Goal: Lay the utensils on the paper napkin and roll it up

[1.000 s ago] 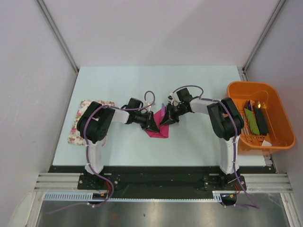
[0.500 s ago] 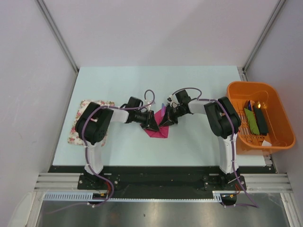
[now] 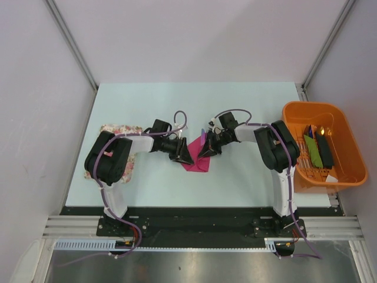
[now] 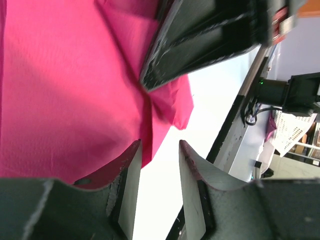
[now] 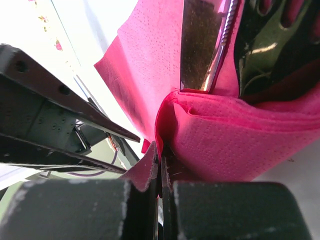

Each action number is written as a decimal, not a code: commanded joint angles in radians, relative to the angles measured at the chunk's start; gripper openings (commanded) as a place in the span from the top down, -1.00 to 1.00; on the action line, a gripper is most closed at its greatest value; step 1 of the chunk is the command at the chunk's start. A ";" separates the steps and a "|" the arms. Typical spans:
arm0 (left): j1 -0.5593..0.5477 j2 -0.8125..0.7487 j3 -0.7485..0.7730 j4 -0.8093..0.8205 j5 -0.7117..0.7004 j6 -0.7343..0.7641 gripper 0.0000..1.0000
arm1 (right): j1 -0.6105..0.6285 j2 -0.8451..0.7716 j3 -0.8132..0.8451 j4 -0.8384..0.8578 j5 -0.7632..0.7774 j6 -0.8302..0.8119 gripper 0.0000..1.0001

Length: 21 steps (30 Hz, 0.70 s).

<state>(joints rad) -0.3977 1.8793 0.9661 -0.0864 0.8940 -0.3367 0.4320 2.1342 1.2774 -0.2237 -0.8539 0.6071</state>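
The big pale table [image 3: 177, 100] is under everything, and the paper napkin [image 3: 196, 162] lies near its middle. The napkin is bright pink and partly folded over.

The left arm [image 3: 109, 159] reaches in toward the napkin from its left side. The right arm [image 3: 277, 147] reaches in toward the napkin from its right side.

The orange tub [image 3: 315, 105] sits well apart from the napkin, off to its right. Green and black things [image 3: 318, 150] lie inside it. The flowery cloth mat [image 3: 112, 128] is well to the left of the napkin, partly hidden under the left arm.

The left gripper [image 4: 159, 150] is at the napkin's left edge. Its two fingers are spread apart with bare table showing between them, and they hold nothing. One finger is just beside the napkin's edge.

The right gripper [image 5: 160, 150] is at the napkin's right side. Its fingers are pressed tight together, pinching the folded edge of the napkin [image 5: 235, 145].

The utensils [image 5: 200, 50] lie on the napkin, with their near ends tucked under the pink fold. One is shiny metal. From above, a purple end [image 3: 203, 138] sticks out past the napkin's far edge.
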 commanded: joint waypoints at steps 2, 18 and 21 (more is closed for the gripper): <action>-0.003 0.004 -0.004 -0.024 -0.015 0.041 0.19 | -0.006 -0.002 0.005 0.041 -0.005 0.005 1.00; -0.058 0.067 0.039 0.034 -0.036 -0.005 0.71 | 0.008 -0.014 0.007 0.069 -0.030 0.046 1.00; -0.058 0.073 0.045 0.033 -0.041 -0.005 0.79 | 0.016 -0.008 0.007 0.078 -0.030 0.051 1.00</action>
<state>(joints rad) -0.4500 1.9453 0.9745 -0.0830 0.8650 -0.3408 0.4377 2.1342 1.2774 -0.1947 -0.8661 0.6395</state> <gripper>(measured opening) 0.128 0.012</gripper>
